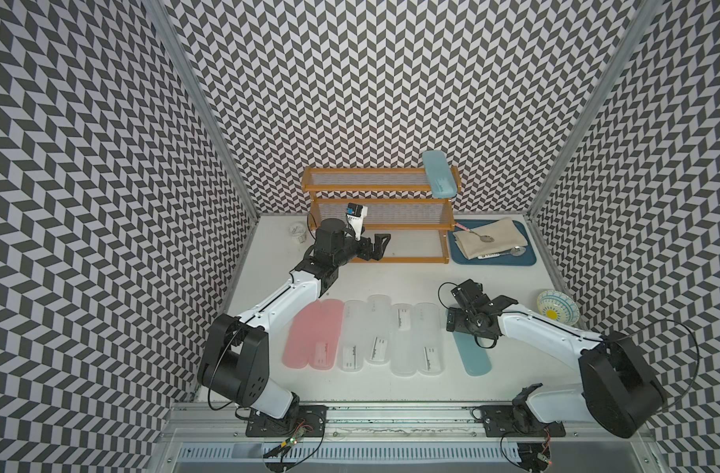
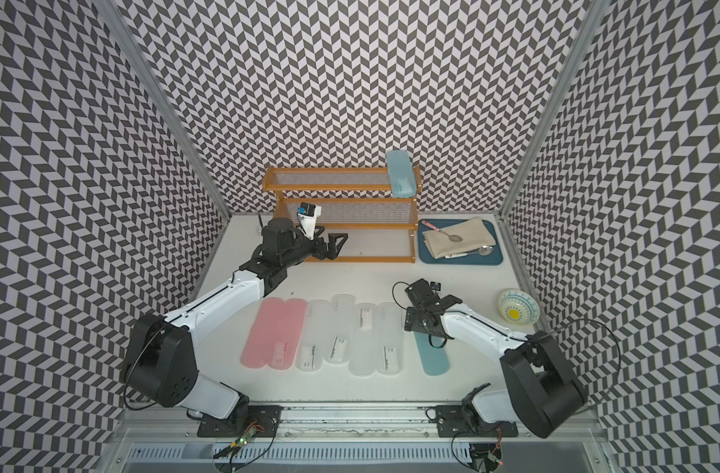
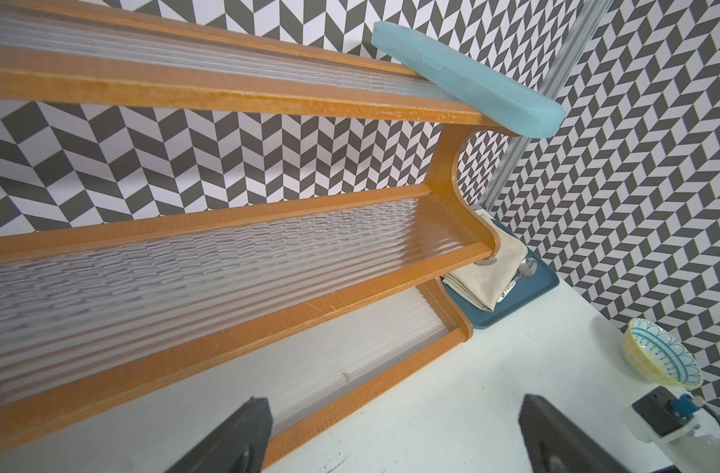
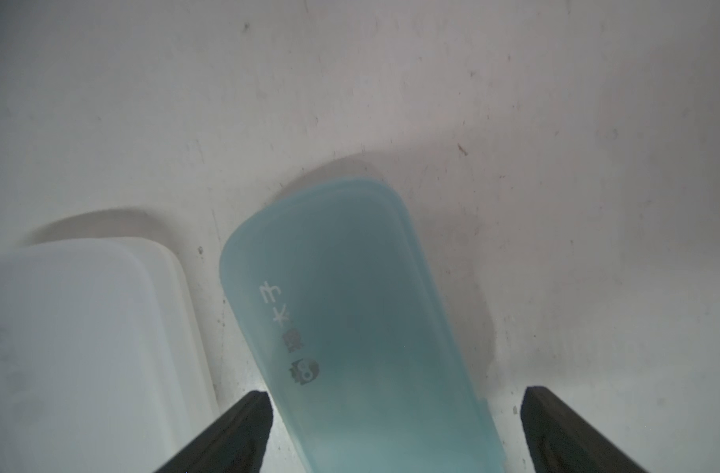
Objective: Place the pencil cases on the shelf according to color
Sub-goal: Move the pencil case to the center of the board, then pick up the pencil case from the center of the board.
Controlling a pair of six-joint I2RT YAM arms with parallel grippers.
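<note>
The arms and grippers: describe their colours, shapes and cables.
The left arm and right arm have white link shells, bulky black joint housings and thin black cables looping alongside. The left gripper and right gripper are black, each with two flat, wedge-shaped fingers.

Shelf (image 1: pixel 374 189): top tier free except the right end, taken by a blue case (image 1: pixel 439 174). Middle and bottom tiers free. Left gripper (image 1: pixel 380 247), jaws wide, sits before the bottom tier's left part. Tray (image 1: pixel 530 258) just beside the shelf's right end. Table strip between shelf and row of cases (image 1: pixel 376 327) open. Row packed side by side, with a narrow gap to the second blue case (image 1: pixel 475 356).
</note>
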